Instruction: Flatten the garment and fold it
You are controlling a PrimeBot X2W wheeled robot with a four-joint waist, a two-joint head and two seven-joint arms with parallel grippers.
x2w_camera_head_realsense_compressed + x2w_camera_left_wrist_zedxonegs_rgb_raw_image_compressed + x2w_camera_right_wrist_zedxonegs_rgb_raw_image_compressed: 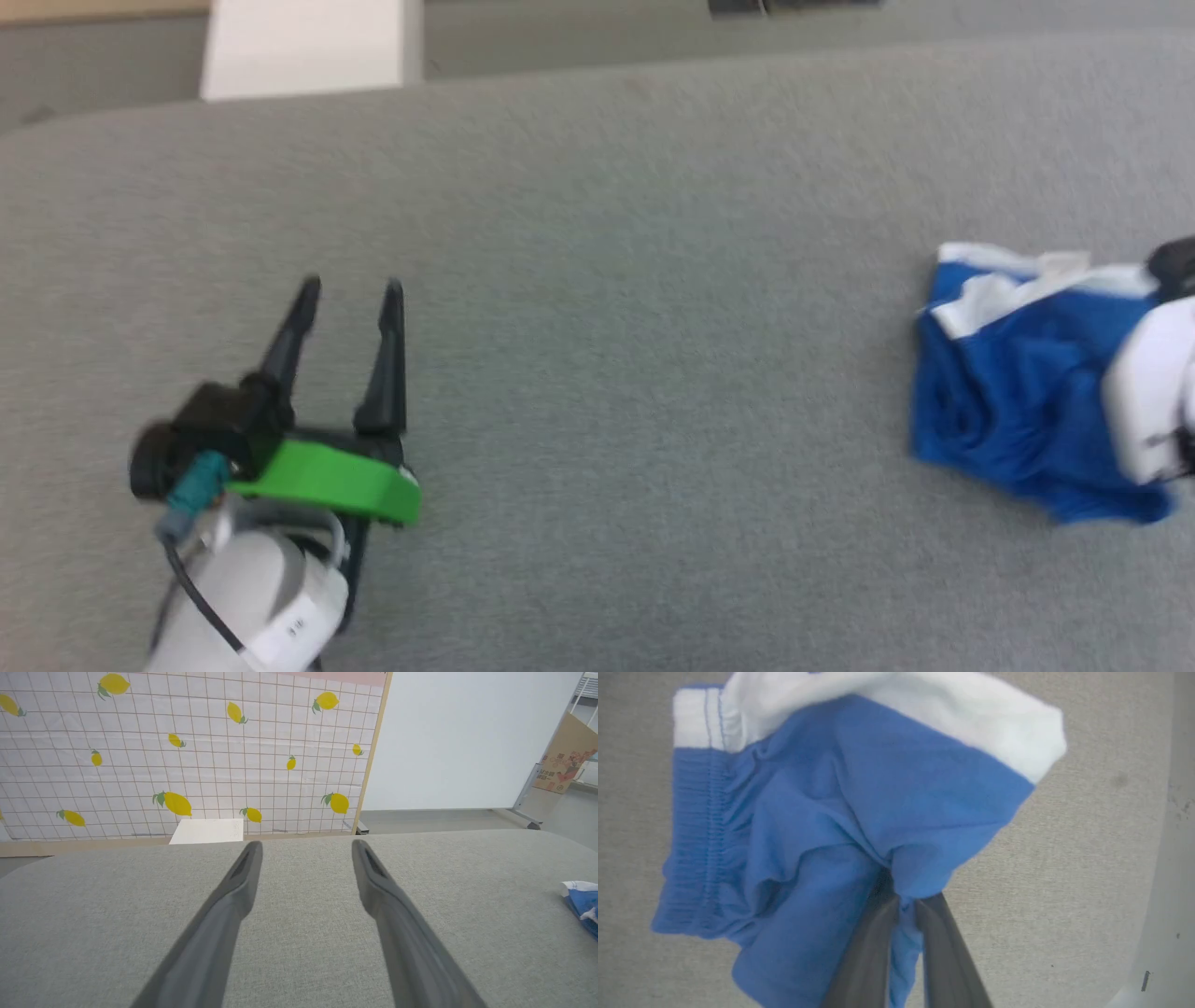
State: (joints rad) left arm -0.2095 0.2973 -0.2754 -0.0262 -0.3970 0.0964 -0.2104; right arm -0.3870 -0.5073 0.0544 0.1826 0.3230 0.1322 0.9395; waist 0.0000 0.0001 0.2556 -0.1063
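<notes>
Even, soft light without glare; head view blurred, wrist views sharper.

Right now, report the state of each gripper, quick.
Left gripper: open, holding nothing.
Right gripper: shut on a fold of the blue shorts.

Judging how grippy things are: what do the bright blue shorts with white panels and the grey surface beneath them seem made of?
The bright blue shorts with white panels look like thin, soft, matte knit, likely synthetic: they drape in loose folds and the waistband is gathered. The grey surface looks like matte woven upholstery fabric, with a fine flecked weave.
</notes>
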